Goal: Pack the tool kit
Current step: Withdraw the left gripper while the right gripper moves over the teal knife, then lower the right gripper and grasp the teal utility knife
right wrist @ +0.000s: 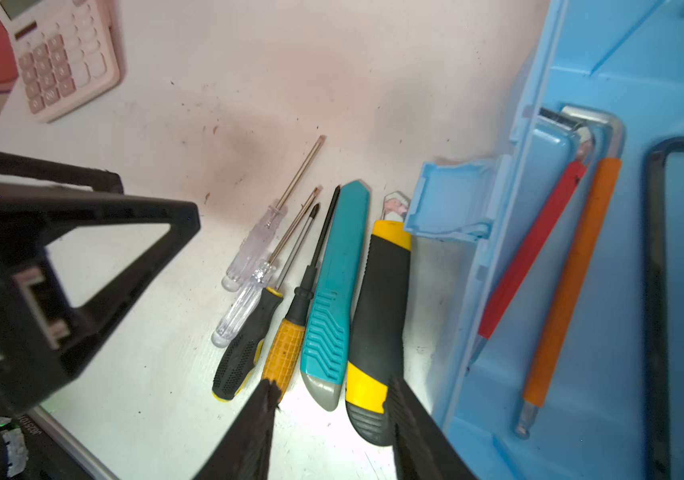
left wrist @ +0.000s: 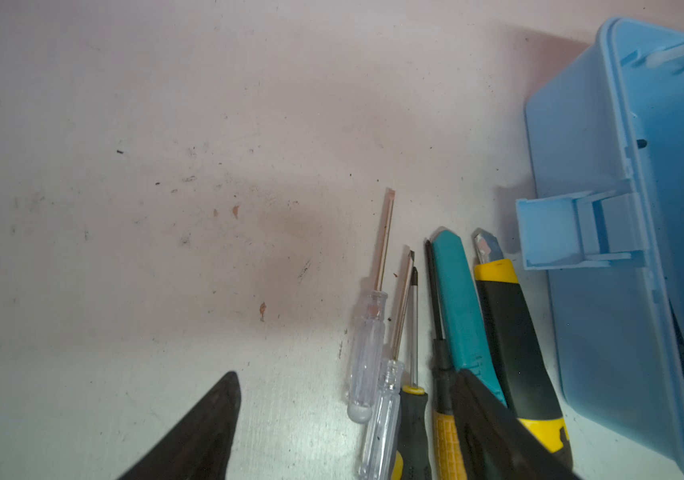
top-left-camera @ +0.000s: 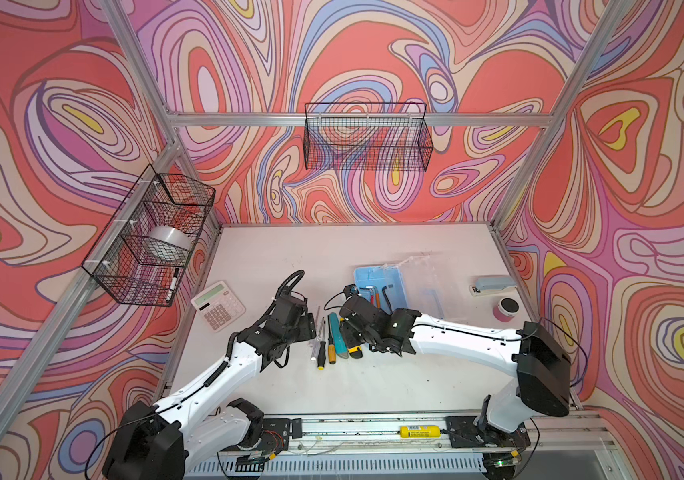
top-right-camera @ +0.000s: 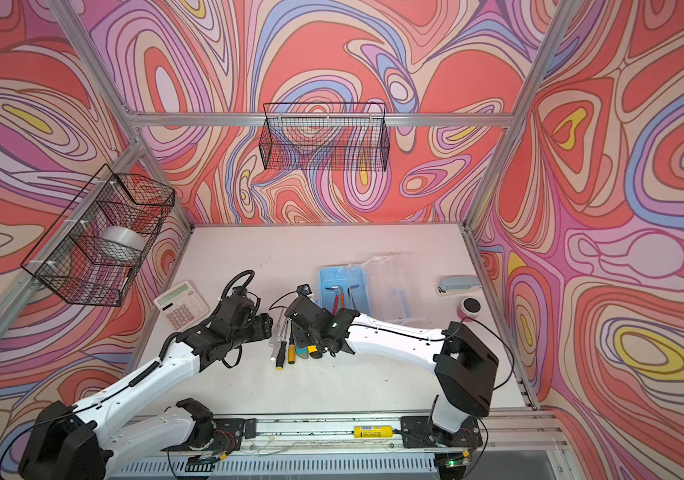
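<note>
Right gripper (right wrist: 331, 382), my jaws half apart, hangs over the butts of the ribbed teal plastic utility knife (right wrist: 334, 291) and the rubbery yellow-and-black utility knife (right wrist: 381, 311), holding neither. My left gripper (left wrist: 347, 373) gapes wide over the clear-handled steel screwdrivers (left wrist: 367, 353). Beside this row, toward the white table's (top-left-camera: 273, 257) far right corner, lies the open light-blue plastic box (top-left-camera: 361, 276). I should straddle one knife only and pinch its flat sides, since smooth plastic may slip.

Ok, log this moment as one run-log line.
task: pack tool kit | left gripper: open, at screwdrivers | right gripper: open, straddling teal utility knife and yellow-black utility knife | light-blue box: open, hex keys inside
</note>
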You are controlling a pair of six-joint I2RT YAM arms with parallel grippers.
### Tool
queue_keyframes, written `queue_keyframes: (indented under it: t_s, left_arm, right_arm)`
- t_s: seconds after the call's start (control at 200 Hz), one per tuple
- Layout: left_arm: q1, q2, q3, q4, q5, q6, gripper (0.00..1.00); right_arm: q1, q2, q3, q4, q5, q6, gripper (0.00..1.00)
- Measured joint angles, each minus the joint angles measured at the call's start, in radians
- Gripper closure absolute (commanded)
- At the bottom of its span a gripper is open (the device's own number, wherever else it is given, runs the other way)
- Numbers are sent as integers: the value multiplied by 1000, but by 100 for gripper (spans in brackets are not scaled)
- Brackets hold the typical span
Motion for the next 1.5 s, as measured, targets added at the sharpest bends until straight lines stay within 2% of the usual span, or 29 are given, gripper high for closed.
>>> queue_keyframes:
  t_s: [0.2,0.416,0.701,0.981,1.142,1.502]
  left_arm:
    - [37,-23,-45,41,84,-33,22]
    - [37,-14,-48,84,115,-45,22]
    - [39,-10,-60,121,120,-57,22]
    - [81,-54,-146,133,134,-95,22]
    - [108,-98,-148,134,142,-97,22]
    - [110,-76,-148,135,150,-97,21]
  right_arm:
    - [0,133,80,-47,-8,29,57]
    - [1,239,148,-109,6,60,57]
    - [1,275,150,-105,-11,66,59]
    - [1,312,166,-80,-40,65,60]
    - [-1,323,175,-77,-47,65,60]
    - [-20,361,190,-68,-66,69,63]
